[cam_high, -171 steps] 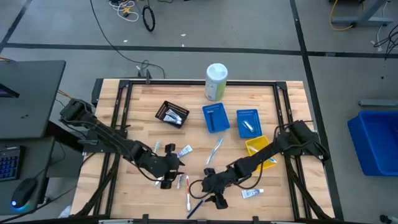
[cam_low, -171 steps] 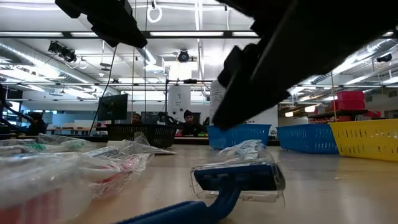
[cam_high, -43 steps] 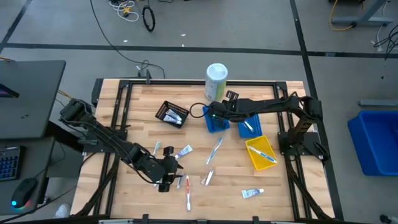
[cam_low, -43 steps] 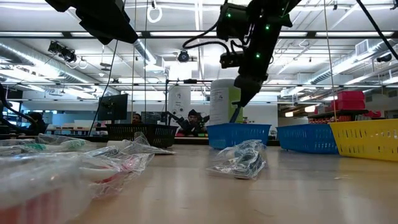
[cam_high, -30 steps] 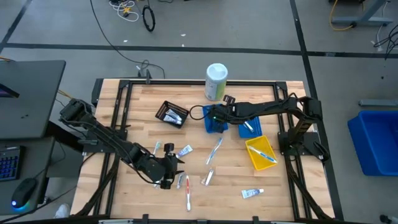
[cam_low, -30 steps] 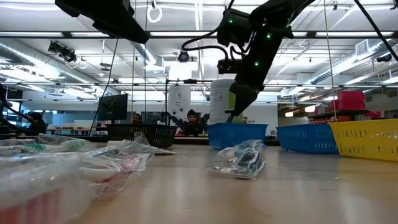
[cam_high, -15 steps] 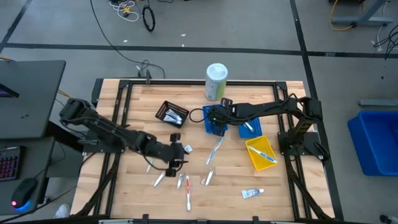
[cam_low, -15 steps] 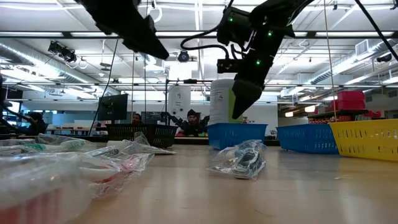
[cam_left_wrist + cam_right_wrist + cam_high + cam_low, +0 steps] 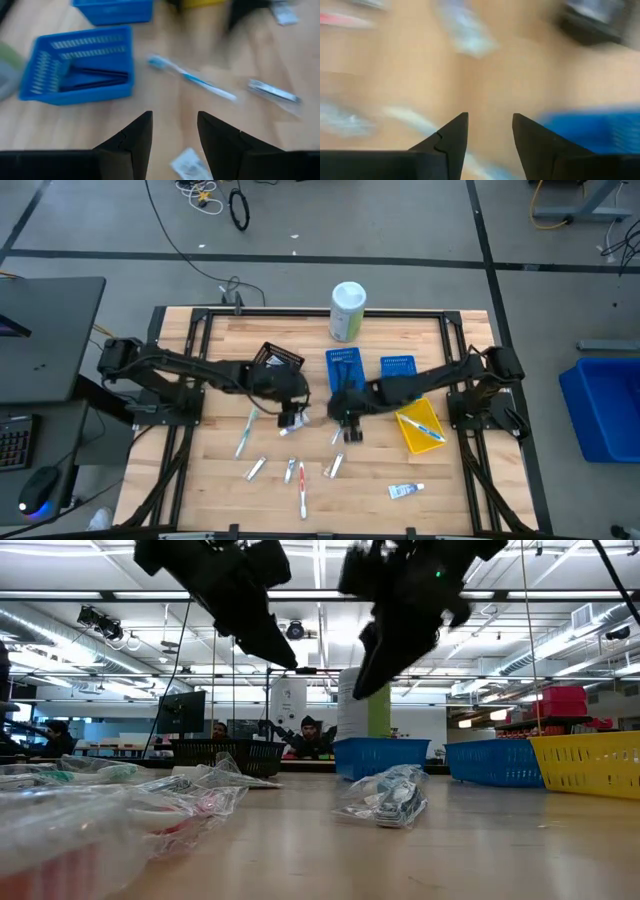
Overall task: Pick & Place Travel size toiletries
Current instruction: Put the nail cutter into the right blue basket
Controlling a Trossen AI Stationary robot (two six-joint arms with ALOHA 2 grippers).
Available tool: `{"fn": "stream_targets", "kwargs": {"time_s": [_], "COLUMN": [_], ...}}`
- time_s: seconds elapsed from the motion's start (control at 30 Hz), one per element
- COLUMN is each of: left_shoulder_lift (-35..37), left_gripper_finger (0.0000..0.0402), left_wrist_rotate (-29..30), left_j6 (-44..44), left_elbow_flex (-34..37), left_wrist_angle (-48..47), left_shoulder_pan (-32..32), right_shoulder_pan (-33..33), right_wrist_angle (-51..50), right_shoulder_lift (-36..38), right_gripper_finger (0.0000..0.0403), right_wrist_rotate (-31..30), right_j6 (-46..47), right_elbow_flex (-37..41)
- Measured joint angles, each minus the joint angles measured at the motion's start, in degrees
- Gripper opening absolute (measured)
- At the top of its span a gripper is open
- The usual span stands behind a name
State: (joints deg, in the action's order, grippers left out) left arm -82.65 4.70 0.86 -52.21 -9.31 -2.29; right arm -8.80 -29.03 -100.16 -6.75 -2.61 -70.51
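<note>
A wooden worktop holds small bins at the far side and toiletries scattered across the near half. Both arms meet at its middle. The right claw hangs spread and empty; a pale-blue toothbrush lies just beside it, its long axis slanting near-left to far-right. The left claw hovers close by, also spread and empty, beside a small white tube.

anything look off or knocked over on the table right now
Nothing is spilled or tipped. The black bin sits askew to the table edge, unlike the two blue bins, and several wrapped toiletries lie loose on the wood, still unsorted.
</note>
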Motion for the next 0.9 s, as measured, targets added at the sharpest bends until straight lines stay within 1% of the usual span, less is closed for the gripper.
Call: {"fn": "stream_targets", "kwargs": {"time_s": [0.03,0.1,0.13,0.2,0.4,0.5,0.53,0.6,0.7,0.77,0.9], "left_shoulder_lift": [0.0,0.0,0.0,0.0,0.0,0.0,0.0,0.0,0.0,0.0,0.0], "left_gripper_finger": [0.0164,0.0164,0.0164,0.0164,0.0164,0.0164,0.0164,0.0164,0.0164,0.0164,0.0164], "left_wrist_rotate": [0.0,0.1,0.1,0.1,0.1,0.1,0.1,0.1,0.1,0.1,0.1], "left_j6": [-0.3,-0.7,-0.5,0.5,1.9,1.7,1.7,1.7,1.7,1.7,0.1], "left_elbow_flex": [0.0,0.0,0.0,0.0,0.0,0.0,0.0,0.0,0.0,0.0,0.0], "left_wrist_angle": [0.3,1.2,1.9,3.1,3.4,3.5,3.7,4.2,4.3,4.3,4.3], "left_shoulder_pan": [1.0,2.9,3.8,5.1,6.7,6.7,6.7,6.7,6.7,6.7,6.7], "right_shoulder_pan": [-1.0,-3.0,-4.0,-6.0,-9.1,-10.6,-11.1,-11.6,-11.5,-11.6,-11.5], "right_wrist_angle": [2.7,7.7,10.9,17.2,22.6,29.0,30.8,34.2,37.2,37.6,37.8], "right_shoulder_lift": [0.0,-0.2,-0.2,-0.2,-1.4,-3.4,-4.3,-6.3,-9.5,-11.2,-12.0], "right_gripper_finger": [0.0165,0.0168,0.0170,0.0177,0.0215,0.0226,0.0227,0.0226,0.0217,0.0211,0.0193], "right_wrist_rotate": [5.0,12.8,15.3,17.3,17.3,16.9,15.8,14.3,14.6,13.4,11.9], "right_j6": [-0.7,-1.6,-1.8,-1.7,1.1,-0.8,-1.2,-1.3,-1.3,-1.7,-1.5], "right_elbow_flex": [0.6,2.4,3.6,6.0,12.7,15.4,15.8,15.9,15.9,15.9,15.7]}}
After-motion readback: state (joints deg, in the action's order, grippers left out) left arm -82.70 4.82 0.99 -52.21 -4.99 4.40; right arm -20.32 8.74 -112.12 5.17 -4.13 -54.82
